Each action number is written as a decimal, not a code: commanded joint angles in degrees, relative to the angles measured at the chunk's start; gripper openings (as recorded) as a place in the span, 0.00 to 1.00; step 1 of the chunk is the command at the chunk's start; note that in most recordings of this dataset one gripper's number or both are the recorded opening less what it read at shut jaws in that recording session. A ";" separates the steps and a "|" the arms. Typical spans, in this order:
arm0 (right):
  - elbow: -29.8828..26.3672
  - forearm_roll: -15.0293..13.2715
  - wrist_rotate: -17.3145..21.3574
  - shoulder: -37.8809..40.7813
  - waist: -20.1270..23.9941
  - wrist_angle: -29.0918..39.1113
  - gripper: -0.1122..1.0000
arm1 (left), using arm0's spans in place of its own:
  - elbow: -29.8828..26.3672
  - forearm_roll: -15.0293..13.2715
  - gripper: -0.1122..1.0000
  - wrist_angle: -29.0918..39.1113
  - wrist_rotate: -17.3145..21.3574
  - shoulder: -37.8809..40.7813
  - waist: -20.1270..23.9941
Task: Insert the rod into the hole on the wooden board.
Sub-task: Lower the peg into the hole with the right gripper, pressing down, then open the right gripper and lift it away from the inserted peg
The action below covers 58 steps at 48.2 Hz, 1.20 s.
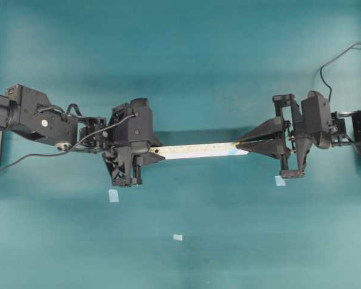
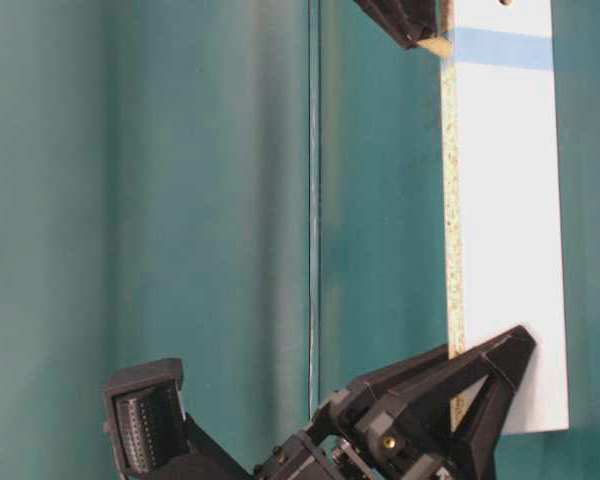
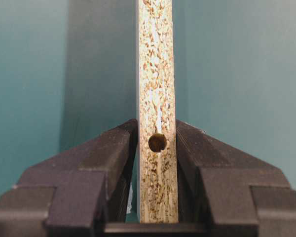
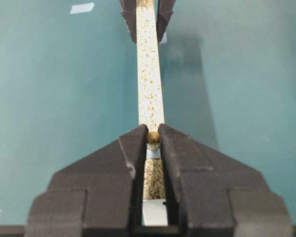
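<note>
We see no brand names, labels or readable writing anywhere in these views.

The wooden board point(image 1: 198, 150) is our landmark. From overhead, it is a long, narrow strip whose long axis runs side to side, held up between the two arms over the teal table point(image 1: 186, 72). It stands on edge: a speckled beige particleboard edge faces upward, and in the table-level view a smooth white face point(image 2: 505, 230) shows, crossed by a pale blue band point(image 2: 500, 47) near one end.

The left gripper point(image 3: 157, 163) is clamped on one end of the board, one black finger pressed against each broad face. In the left wrist view, a small round hole point(image 3: 157, 142) sits in the speckled edge right between those fingers.

The right gripper point(image 4: 153, 140) is at the board's opposite end, the end with the blue band. Its fingers are closed together on the rod point(image 4: 154, 137), a tiny cream-coloured wooden peg. Only a rounded end of the rod shows between the fingertips, so we cannot tell which way its long axis points. In the table-level view the rod point(image 2: 436, 46) appears as a pale stub touching the board's speckled edge beside the blue band.

Small pale-blue tape squares point(image 1: 113, 195) lie on the table, well apart from the board.
</note>
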 commanded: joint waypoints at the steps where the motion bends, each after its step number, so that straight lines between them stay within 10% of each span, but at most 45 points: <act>1: -0.70 -0.09 0.00 -0.70 -0.09 0.26 0.19 | -0.70 0.09 0.40 -0.09 -0.53 -0.70 -0.44; 58: -4.48 -1.05 0.44 -4.13 0.53 22.50 0.19 | -0.62 0.09 0.39 -0.09 -0.44 -0.70 -0.44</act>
